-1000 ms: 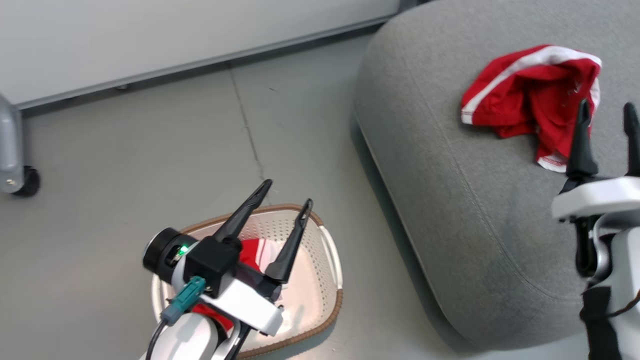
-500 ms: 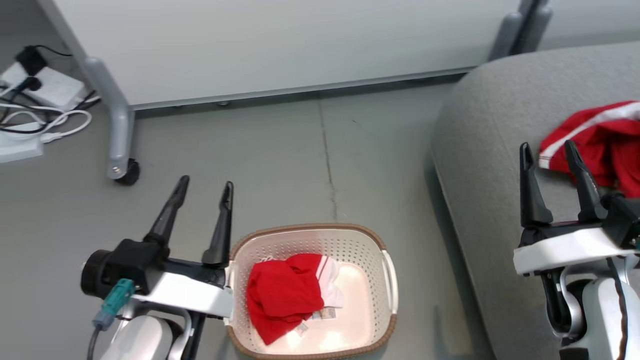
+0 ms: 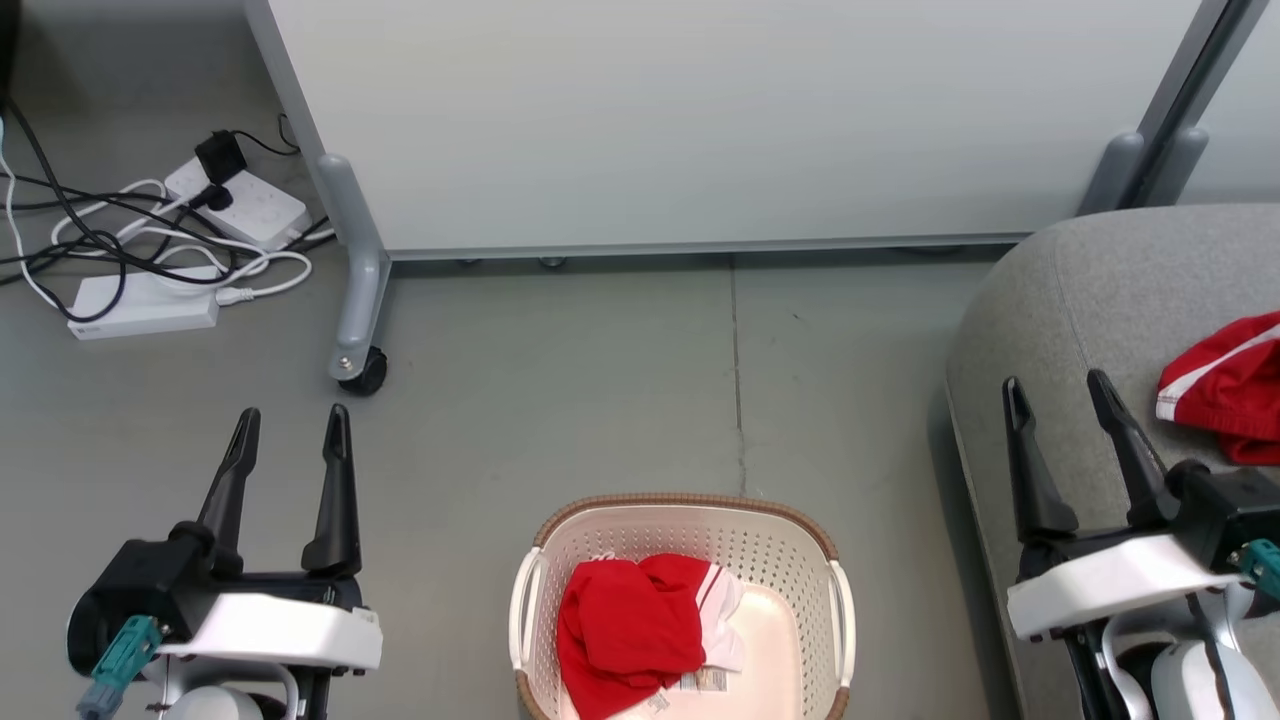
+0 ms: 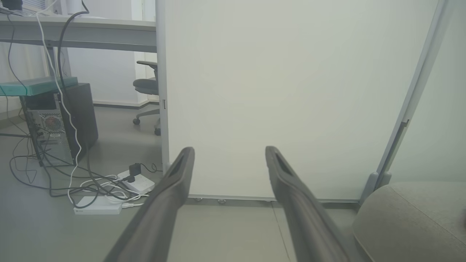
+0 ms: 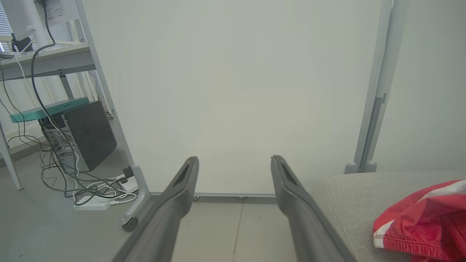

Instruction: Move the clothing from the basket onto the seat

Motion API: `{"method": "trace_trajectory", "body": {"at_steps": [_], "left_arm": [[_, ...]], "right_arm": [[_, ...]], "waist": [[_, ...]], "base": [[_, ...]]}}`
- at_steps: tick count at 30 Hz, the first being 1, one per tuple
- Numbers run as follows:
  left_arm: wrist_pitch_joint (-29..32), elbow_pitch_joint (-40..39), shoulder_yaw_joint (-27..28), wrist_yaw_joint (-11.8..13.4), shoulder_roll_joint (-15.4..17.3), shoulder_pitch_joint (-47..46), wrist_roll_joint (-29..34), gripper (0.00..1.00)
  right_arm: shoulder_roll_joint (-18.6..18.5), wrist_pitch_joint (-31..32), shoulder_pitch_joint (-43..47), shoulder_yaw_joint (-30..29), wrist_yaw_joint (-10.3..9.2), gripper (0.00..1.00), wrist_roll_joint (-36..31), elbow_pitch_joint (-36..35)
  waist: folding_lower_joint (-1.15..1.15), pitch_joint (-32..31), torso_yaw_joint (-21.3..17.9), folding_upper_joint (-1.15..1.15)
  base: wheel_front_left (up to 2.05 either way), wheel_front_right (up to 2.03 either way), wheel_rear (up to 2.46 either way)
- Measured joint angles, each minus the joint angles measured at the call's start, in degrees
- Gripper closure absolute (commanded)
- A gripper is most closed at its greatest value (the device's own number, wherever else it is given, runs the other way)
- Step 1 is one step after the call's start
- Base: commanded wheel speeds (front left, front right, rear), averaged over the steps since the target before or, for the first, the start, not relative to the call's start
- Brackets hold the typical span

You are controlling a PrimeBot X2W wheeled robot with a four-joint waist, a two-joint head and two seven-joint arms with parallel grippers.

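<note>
The left fingers (image 3: 335, 490), spread like the right fingers (image 3: 1030, 480), have swung empty off the basket (image 3: 690, 500) at six o'clock; one garment (image 3: 625, 630) remains inside, a second garment (image 3: 1225, 385) on the sofa (image 3: 1080, 290).

The basket (image 3: 690, 498) sits on the grey floor (image 3: 560, 400) at the bottom middle. Red clothes (image 3: 625, 630) with a bit of white lie in a heap inside it, more to its left side. The seat (image 3: 1050, 300) is at the right, apart from the basket. One more red piece (image 3: 1225, 385) with a white stripe lies on the seat, at the right edge.

The left gripper (image 3: 294, 413) is at the lower left, over the floor. Its fingers are apart and hold nothing. The right gripper (image 3: 1055, 381) is at the lower right, in front of the seat's edge, fingers apart and empty too.

A white board (image 3: 700, 120) with a wheel (image 3: 365, 372) stands at the back. Plug boxes (image 3: 240, 200) and wires (image 3: 90, 240) lie at the top left.
</note>
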Motion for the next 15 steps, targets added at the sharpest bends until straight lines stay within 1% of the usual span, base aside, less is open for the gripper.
{"method": "trace_trajectory", "body": {"at_steps": [3, 8, 13, 15], "left_arm": [[-0.1, -0.6, 1.1, -0.1, -0.2, 1.7, -0.5, 0.0], [-0.2, -0.9, 2.0, -1.9, -0.1, 4.1, -0.3, 0.0], [-0.2, 0.3, 1.5, -3.3, 0.2, 5.6, 0.9, 0.0], [-0.2, 1.2, 0.8, -3.6, 0.9, 5.6, 2.1, 0.0]], "right_arm": [[0.0, 0.5, 1.8, 0.2, 0.0, 0.0, 0.0, -0.5], [0.0, 1.1, 4.6, 0.1, 0.0, 0.0, 0.0, -1.1], [0.0, 1.8, 6.8, 0.3, 0.0, 0.0, -0.1, -1.6], [0.0, 2.2, 7.5, 0.4, 0.0, 0.0, -0.2, -1.7]], "waist": [[0.0, -1.3, 0.4, 0.0], [0.0, -3.1, 0.5, 0.0], [0.0, -3.9, 0.3, 0.0], [0.0, -4.2, 0.2, 0.0]], "base": [[0.0, 0.0, 0.0], [0.0, 0.0, 0.0], [0.0, 0.0, 0.0], [0.0, 0.0, 0.0]]}}
